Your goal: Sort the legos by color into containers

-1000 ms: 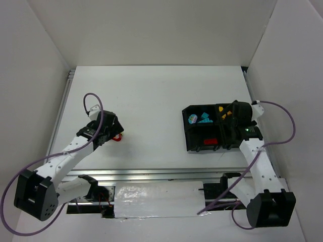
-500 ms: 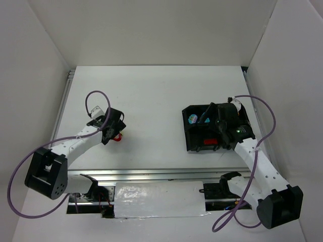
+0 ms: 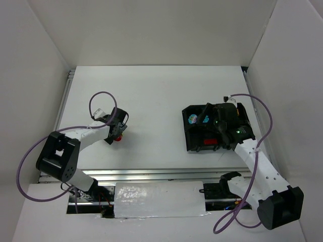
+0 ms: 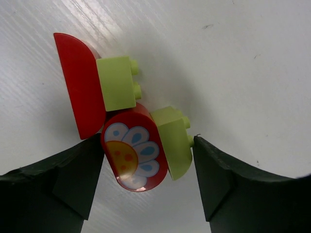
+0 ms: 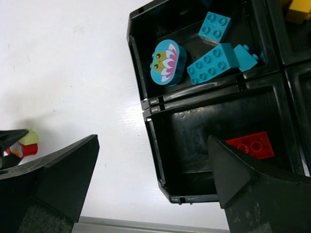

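In the left wrist view, four legos lie in a tight cluster on the white table: a red half-round brick point(image 4: 77, 92), a pale green brick point(image 4: 116, 82), a red brick with a printed flower point(image 4: 133, 150) and another pale green brick point(image 4: 172, 141). My left gripper point(image 4: 148, 139) is open, with its jaws either side of the flower brick and the second green brick. My right gripper point(image 5: 153, 141) is open and empty above the left side of the black four-compartment tray point(image 5: 150, 109). The tray holds cyan bricks point(image 5: 214, 63), a red brick point(image 5: 250, 144) and a yellow one point(image 5: 299, 12).
From above, the tray point(image 3: 185, 128) sits right of centre and the cluster point(image 3: 117, 137) sits under my left gripper point(image 3: 117, 132) at the left. White walls close in the table. A metal rail point(image 3: 151, 174) runs along the near edge.
My right gripper has moved left from the tray's far right compartment to over its left side. My left arm has swung round while its gripper stayed at the cluster.
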You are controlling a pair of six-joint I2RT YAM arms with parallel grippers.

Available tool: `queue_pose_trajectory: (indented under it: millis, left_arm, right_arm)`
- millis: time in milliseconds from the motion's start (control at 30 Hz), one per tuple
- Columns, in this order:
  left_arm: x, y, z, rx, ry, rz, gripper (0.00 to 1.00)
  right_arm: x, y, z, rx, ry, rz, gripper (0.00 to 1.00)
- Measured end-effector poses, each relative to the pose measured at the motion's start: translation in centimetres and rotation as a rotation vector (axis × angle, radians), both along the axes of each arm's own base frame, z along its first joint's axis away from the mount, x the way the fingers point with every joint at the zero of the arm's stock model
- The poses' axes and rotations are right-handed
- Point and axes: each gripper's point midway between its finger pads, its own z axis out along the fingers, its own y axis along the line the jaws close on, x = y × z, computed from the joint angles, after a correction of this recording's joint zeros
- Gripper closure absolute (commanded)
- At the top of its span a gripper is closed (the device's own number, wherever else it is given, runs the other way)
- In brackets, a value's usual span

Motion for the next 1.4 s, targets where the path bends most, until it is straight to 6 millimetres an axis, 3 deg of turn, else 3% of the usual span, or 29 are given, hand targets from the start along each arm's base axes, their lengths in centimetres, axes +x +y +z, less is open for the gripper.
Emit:
queue_pose_trajectory:
  millis: [100,200,233,267,400,500,700,767,933,1067,1133,1233,1333,1367,1400]
  left_arm:
    - [0.4,-0.2,-0.5,-0.002,-0.003,-0.002,0.31]
    - [1.2,-0.9,-0.3,-0.011,-0.032,-0.018,0.71]
    - [1.3,-1.2,-0.3,-0.013,-0.038,-0.023,0.93]
    - [1.4,-1.5,-0.3,-0.019,-0.043,-0.029,1.0]
    - [1.3,-3.1,-0.1,-0.044,-0.063,-0.08,1.0]
    - [0.6,-5.7,1.0,-0.063,-0.095,-0.223,1.0]
    - [-0.7,-14.3,7.6,-0.2,-0.405,-0.723,1.0]
    - [-1.7,-16.4,9.5,-0.229,-0.519,-0.894,1.0]
    - [-5.5,-21.0,11.3,-0.24,-0.655,-1.28,1.0]
    - [-8.7,-23.9,12.3,-0.221,-0.725,-1.509,1.0]
    - [-9.9,-24.9,12.9,-0.204,-0.754,-1.589,1.0]
    - [-10.8,-25.7,13.9,-0.17,-0.804,-1.655,1.0]
    - [-10.8,-25.9,15.0,-0.14,-0.843,-1.675,1.0]
    - [-10.8,-25.9,15.3,-0.133,-0.854,-1.677,1.0]
    - [-10.8,-25.9,15.4,-0.128,-0.853,-1.68,1.0]
  right_arm:
    - [0.0,0.5,0.1,0.009,-0.006,0.022,0.0]
    - [0.0,0.8,0.2,0.011,-0.01,0.039,0.0]
    - [0.0,0.9,0.3,0.013,-0.011,0.045,0.0]
    - [-0.1,1.0,0.3,0.017,-0.011,0.052,0.0]
    - [-0.3,1.9,0.7,0.05,-0.018,0.096,0.0]
    - [-0.6,3.2,1.4,0.097,-0.034,0.154,0.0]
    - [-1.4,6.1,2.7,0.257,-0.046,0.255,0.01]
    - [-1.8,7.2,3.2,0.318,-0.045,0.29,0.01]
    - [-3.5,11.0,4.8,0.442,-0.037,0.423,0.02]
    - [-6.0,14.9,4.0,0.459,0.03,0.55,0.07]
    - [-7.2,16.5,2.9,0.442,0.079,0.589,0.12]
    - [-8.3,17.7,1.6,0.413,0.124,0.611,0.27]
    - [-8.9,18.3,1.3,0.415,0.129,0.626,0.53]
    - [-9.0,18.4,1.3,0.415,0.128,0.631,0.87]
    - [-9.0,18.5,1.3,0.41,0.119,0.643,1.0]
